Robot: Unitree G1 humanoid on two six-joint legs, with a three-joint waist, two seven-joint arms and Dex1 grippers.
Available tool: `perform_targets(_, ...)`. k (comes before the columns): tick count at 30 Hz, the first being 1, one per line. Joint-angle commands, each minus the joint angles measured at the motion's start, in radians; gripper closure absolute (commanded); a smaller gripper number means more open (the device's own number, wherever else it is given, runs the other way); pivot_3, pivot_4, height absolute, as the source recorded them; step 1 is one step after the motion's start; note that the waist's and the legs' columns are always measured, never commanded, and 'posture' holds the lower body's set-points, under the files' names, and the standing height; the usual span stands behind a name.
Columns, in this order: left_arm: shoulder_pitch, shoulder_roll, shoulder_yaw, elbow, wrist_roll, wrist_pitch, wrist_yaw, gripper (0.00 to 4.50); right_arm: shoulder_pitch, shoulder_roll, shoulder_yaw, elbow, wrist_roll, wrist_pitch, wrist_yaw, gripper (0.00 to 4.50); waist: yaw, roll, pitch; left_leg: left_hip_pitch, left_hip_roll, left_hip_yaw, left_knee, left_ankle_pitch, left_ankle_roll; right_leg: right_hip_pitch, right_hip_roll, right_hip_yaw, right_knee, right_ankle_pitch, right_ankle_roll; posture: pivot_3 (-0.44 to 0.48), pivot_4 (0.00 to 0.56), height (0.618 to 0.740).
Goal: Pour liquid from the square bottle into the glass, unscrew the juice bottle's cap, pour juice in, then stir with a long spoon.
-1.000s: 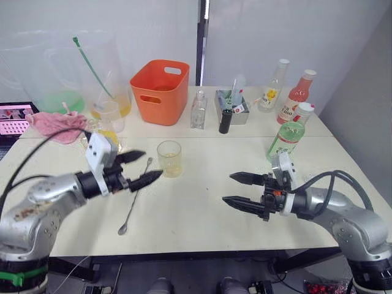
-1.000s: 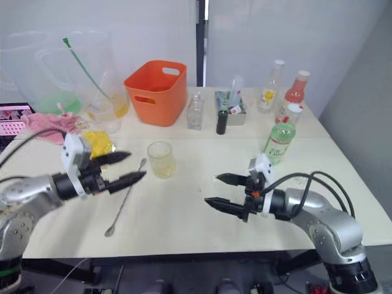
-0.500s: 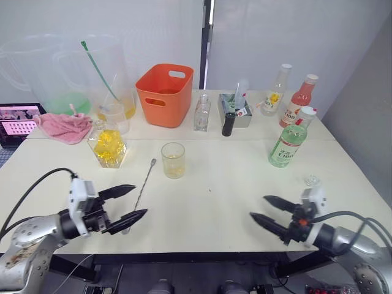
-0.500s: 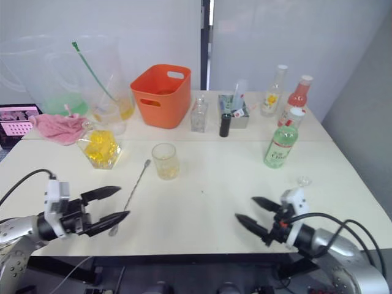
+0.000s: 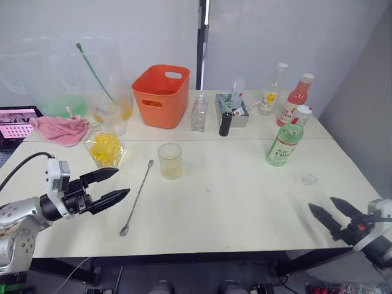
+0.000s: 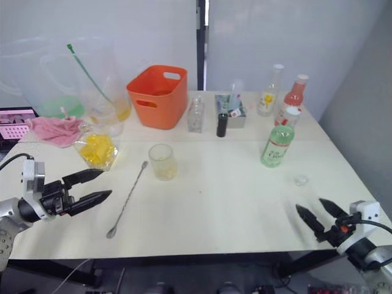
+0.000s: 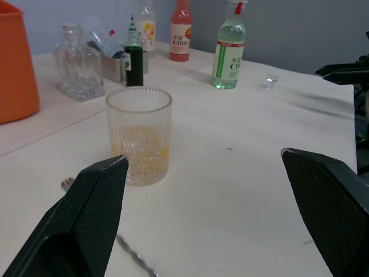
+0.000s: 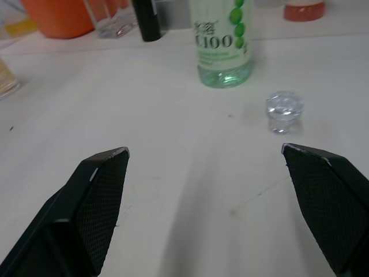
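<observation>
juice bottle (image 8: pixel 224 43), glass stopper (image 8: pixel 284 109) beside it

The long spoon (image 5: pixel 136 198) lies left of the glass (image 5: pixel 170 161); the juice bottle (image 5: pixel 285 144) stands far right.

Your left gripper (image 5: pixel 104 187) hovers low over the table's near left edge, fingers spread apart and empty, pointing toward the middle. Your right gripper (image 5: pixel 331 212) sits at the near right corner, its two fingers also parted and holding nothing, forearm drawn off the edge.
</observation>
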Motion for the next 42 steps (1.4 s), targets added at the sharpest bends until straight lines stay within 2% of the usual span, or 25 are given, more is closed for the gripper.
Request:
perform_targets(1, -0.020, 0.001, 0.001, -0.068, -0.055, 0.054, 0.025, 0.02, -0.113, -0.032, -0.004, -0.028, -0.002, -0.004, -0.072, 0.00, -0.010, 0.000, 0.000, 0.000, 0.000, 0.000, 0.000, 0.000, 0.000, 0.000, 0.000, 0.000, 0.000, 0.000, 0.000, 0.000, 0.150, 0.740)
perform_targets(5, -0.003, -0.023, 0.007, -0.162, -0.094, 0.096, 0.081, 0.02, -0.304, -0.066, 0.068, 0.025, -0.057, 0.007, -0.136, 0.00, -0.014, 0.001, 0.000, 0.000, 0.000, 0.000, 0.000, 0.000, 0.000, 0.000, 0.000, 0.001, 0.001, 0.000, 0.000, 0.000, 0.150, 0.740)
perform_targets(10, 0.017, -0.059, 0.008, -0.246, -0.100, 0.098, 0.153, 0.02, -0.558, -0.095, 0.179, 0.213, -0.155, -0.020, -0.159, 0.00, -0.008, 0.002, 0.000, 0.000, 0.000, 0.000, 0.000, 0.000, 0.000, 0.000, 0.000, 0.001, 0.000, 0.000, 0.000, 0.000, 0.150, 0.740)
perform_targets(14, 0.033, -0.065, 0.013, -0.281, -0.110, 0.099, 0.183, 0.02, -0.670, -0.097, 0.234, 0.331, -0.203, -0.042, -0.144, 0.00, -0.002, 0.002, 0.001, -0.002, -0.001, -0.001, 0.000, 0.000, 0.000, -0.001, -0.001, 0.000, 0.000, 0.000, 0.000, 0.000, 0.150, 0.740)
perform_targets(17, 0.076, -0.082, 0.030, -0.309, -0.117, 0.090, 0.200, 0.02, -0.792, -0.086, 0.312, 0.492, -0.276, -0.102, -0.111, 0.00, -0.009, 0.002, 0.001, -0.002, -0.002, -0.001, 0.000, 0.000, 0.000, -0.001, -0.001, 0.000, -0.001, 0.000, 0.000, 0.000, 0.150, 0.740)
perform_targets(21, 0.163, -0.098, 0.044, -0.336, -0.084, 0.055, 0.207, 0.02, -0.968, -0.072, 0.338, 0.719, -0.329, -0.200, -0.108, 0.00, -0.021, 0.005, 0.003, -0.001, -0.001, 0.000, -0.002, 0.000, 0.000, -0.002, 0.000, 0.001, -0.001, 0.000, 0.000, 0.000, 0.150, 0.740)
perform_targets(31, 0.215, -0.107, 0.054, -0.357, -0.066, 0.017, 0.238, 0.02, -1.170, -0.073, 0.366, 1.018, -0.393, -0.301, -0.029, 0.00, -0.012, 0.006, 0.003, -0.002, -0.002, 0.000, -0.002, 0.000, 0.000, -0.002, -0.001, 0.001, -0.001, 0.000, 0.000, 0.000, 0.150, 0.740)
perform_targets(35, 0.220, -0.109, 0.056, -0.356, -0.057, 0.010, 0.246, 0.00, -1.187, -0.076, 0.368, 1.051, -0.403, -0.311, -0.003, 1.16, -0.012, 0.006, 0.003, -0.002, -0.002, 0.000, -0.002, 0.000, 0.000, -0.002, -0.001, 0.001, -0.001, 0.000, 0.000, 0.000, 0.150, 0.740)
perform_targets(40, 0.218, -0.110, 0.051, -0.346, -0.050, -0.001, 0.247, 0.00, -1.177, -0.086, 0.359, 1.049, -0.402, -0.319, 0.009, 2.87, -0.012, 0.006, 0.003, -0.002, -0.001, 0.000, -0.002, 0.000, 0.000, -0.002, -0.001, 0.001, -0.001, 0.000, 0.000, 0.000, 0.150, 0.740)
perform_targets(42, 0.214, -0.111, 0.046, -0.337, -0.046, -0.005, 0.242, 0.00, -1.171, -0.089, 0.356, 1.040, -0.401, -0.323, 0.010, 3.04, -0.013, 0.006, 0.003, -0.002, -0.002, 0.000, -0.002, 0.000, 0.000, -0.002, -0.001, 0.001, -0.001, 0.000, 0.000, 0.000, 0.150, 0.740)
